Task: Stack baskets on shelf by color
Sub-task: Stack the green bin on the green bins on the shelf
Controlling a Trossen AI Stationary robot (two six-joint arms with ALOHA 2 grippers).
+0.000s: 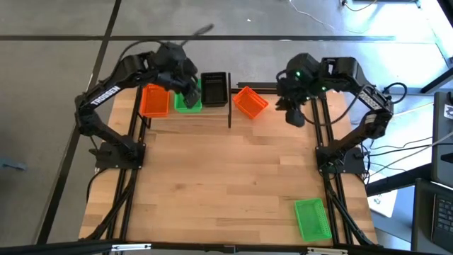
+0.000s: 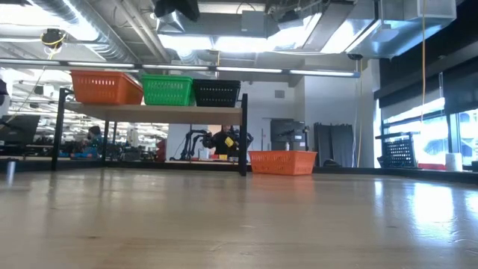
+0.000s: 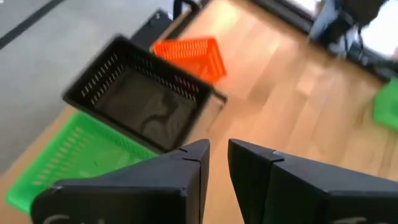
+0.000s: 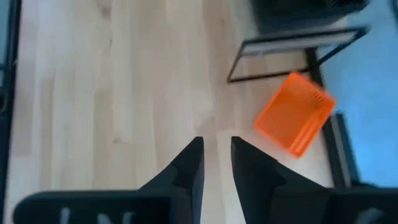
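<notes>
A: What is seen nearest on the surface (image 1: 233, 177)?

B: A green basket (image 1: 312, 218) is seen at the near right corner, well apart from everything else.

A: And farther back?

B: An orange basket (image 1: 249, 101) is found on the surface just beside the shelf (image 2: 153, 110), on its right, turned askew. In the low view it is seen beside the shelf's black upright, lower than the board.

A: What is held on the shelf?

B: Three baskets are lined up on the board: an orange one (image 2: 107, 87) at the left, a green one (image 2: 167, 90) in the middle and a black one (image 2: 216, 93) at the right, each just beside the next.

A: Where are the pincers placed?

B: The left pincer (image 3: 219, 163) is held above the shelf, over the green and black baskets. Its fingers are kept narrow, with only a slim gap between them, and nothing is gripped. The right pincer (image 4: 216, 160) is held above the far right part of the surface, near the loose orange basket. Its fingers are likewise set narrowly apart, and nothing is held.
</notes>
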